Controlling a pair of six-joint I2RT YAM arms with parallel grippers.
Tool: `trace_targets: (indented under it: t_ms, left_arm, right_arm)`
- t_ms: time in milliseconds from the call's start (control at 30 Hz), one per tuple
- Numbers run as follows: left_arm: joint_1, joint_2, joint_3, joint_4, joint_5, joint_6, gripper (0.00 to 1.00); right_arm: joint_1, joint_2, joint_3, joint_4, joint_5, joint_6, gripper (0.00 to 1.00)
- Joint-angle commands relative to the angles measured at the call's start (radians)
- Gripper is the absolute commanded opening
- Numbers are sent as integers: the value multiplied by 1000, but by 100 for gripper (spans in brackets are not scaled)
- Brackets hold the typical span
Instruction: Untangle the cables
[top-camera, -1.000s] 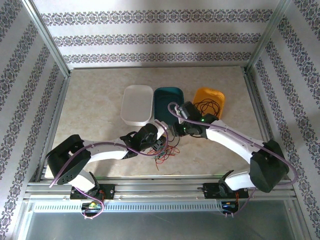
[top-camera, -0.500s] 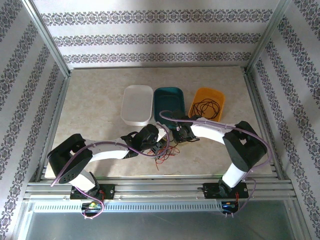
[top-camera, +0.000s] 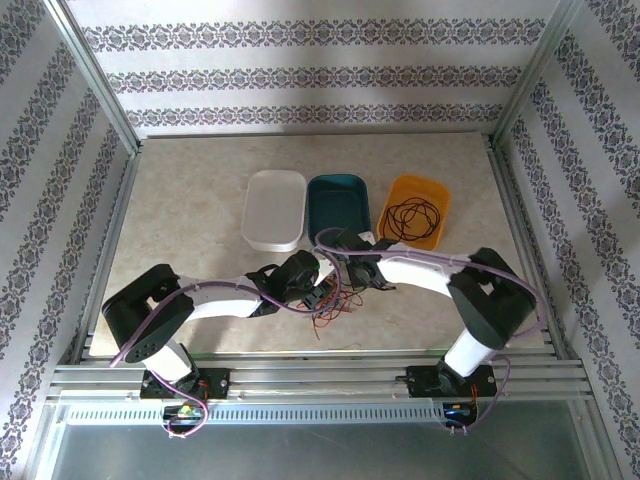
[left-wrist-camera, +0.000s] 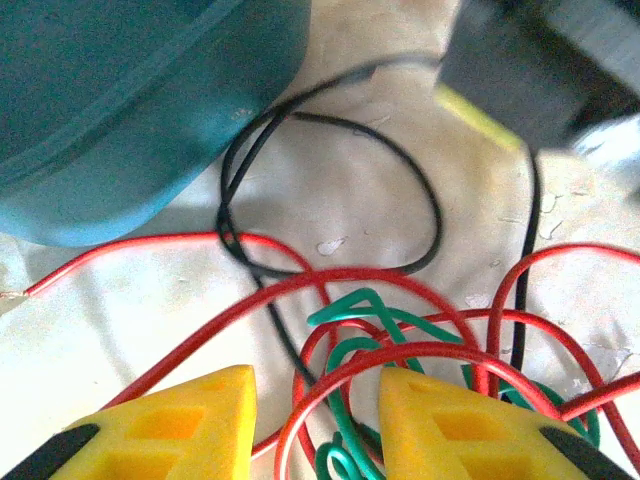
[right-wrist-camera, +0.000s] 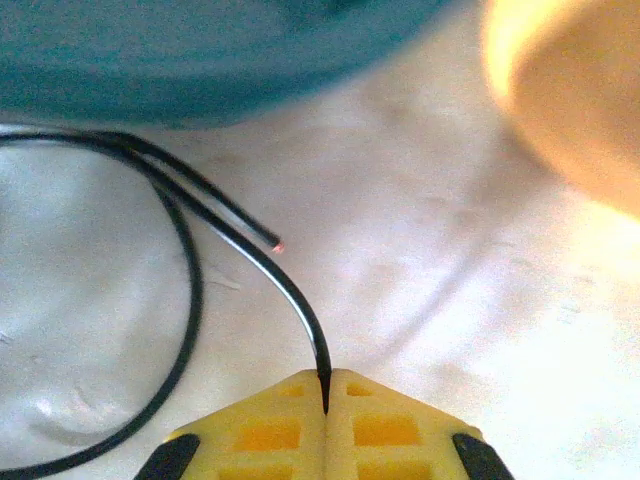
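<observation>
Black cable is being pinched in the right hand, which was apart a moment ago. Left hand is hanging parted over the red-green tangle on the bench, near three trays.

white tray, teal tray, orange tray side by side on tbl

Both arms are reaching forward and inward from their bases. The left arm is lying low and stretching to the right. The left gripper is keeping a clear gap between its 2 yellow fingers. The right arm is bending at the elbow and pointing to the left. The right gripper is pressing its fingers fully together and pinching a black cable between the tips. The 2 grippers are sitting just beside each other.
</observation>
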Motion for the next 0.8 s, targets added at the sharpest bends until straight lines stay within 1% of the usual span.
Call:
trace_targets:
  t_ms: [0, 200, 267, 367, 600, 767]
  left_arm:
    - [-21, 17, 1, 10, -1, -11, 37]
    - [-21, 37, 1, 20, 1, -15, 37]
    - [-21, 47, 2, 25, 4, -17, 37]
    - [-21, 58, 2, 27, 7, -15, 37]
    - [-22, 82, -1, 31, 10, -16, 36]
    - [-21, 85, -3, 31, 18, -12, 36]
  right_arm:
    - [-11, -158, -3, -46, 210, 75, 0]
    - [-11, -407, 39, -39, 376, 62, 0]
    - [-14, -475, 66, -29, 441, 31, 0]
    - [-17, -557, 106, 2, 502, -29, 0]
    - [-37, -669, 177, 49, 595, -120, 0]
    - [-69, -725, 199, 104, 568, -172, 0]
